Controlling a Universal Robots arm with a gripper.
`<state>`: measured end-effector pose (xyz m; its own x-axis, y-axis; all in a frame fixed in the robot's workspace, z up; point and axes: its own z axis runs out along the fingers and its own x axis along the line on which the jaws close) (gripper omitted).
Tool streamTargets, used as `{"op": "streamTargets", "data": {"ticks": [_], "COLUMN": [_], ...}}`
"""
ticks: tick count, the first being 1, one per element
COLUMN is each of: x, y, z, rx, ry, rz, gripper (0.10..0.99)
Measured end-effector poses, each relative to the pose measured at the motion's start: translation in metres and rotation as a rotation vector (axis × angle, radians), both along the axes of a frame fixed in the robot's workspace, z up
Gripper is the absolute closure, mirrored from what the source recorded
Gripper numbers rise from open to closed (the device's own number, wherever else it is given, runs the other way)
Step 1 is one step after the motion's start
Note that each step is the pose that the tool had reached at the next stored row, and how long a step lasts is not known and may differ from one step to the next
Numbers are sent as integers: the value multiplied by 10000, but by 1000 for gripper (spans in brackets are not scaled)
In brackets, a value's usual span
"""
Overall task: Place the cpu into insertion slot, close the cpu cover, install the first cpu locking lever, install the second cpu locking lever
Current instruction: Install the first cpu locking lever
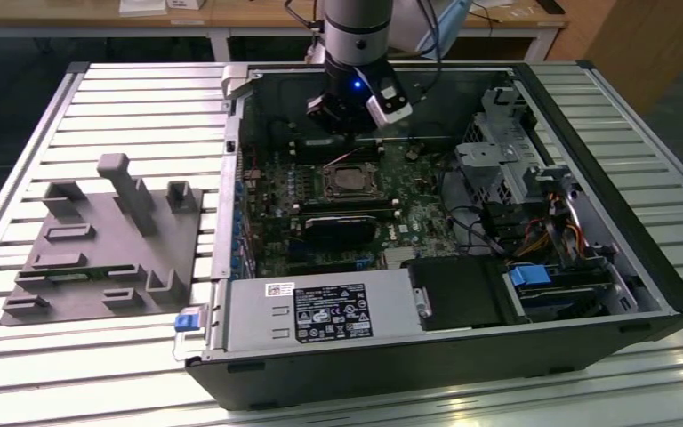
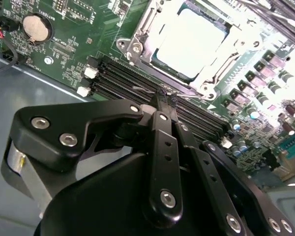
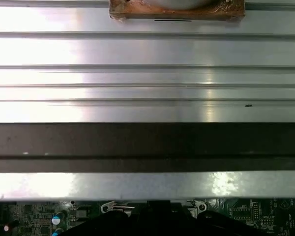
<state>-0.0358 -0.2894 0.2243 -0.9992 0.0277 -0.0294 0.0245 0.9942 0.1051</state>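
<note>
Here the gripper is hovering at mid-frame in the second wrist view, its fingers pressed together on nothing, just beside the black memory slots. The cpu is sitting in the insertion slot at upper right, the cpu cover lying around it.

The surface is a slatted silver metal top. An open computer case lies on its side across the middle and right of the frame. A grey fixture block with upright posts sits on the slats at left.
</note>
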Motion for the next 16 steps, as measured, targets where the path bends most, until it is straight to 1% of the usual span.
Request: {"op": "streamTargets", "data": {"ticks": [10,16], "x": [77,119], "y": [15,29], "z": [-50,-99], "rx": [-17,-32], "ry": [3,7], "rz": [-13,-23], "gripper": [980,980]}}
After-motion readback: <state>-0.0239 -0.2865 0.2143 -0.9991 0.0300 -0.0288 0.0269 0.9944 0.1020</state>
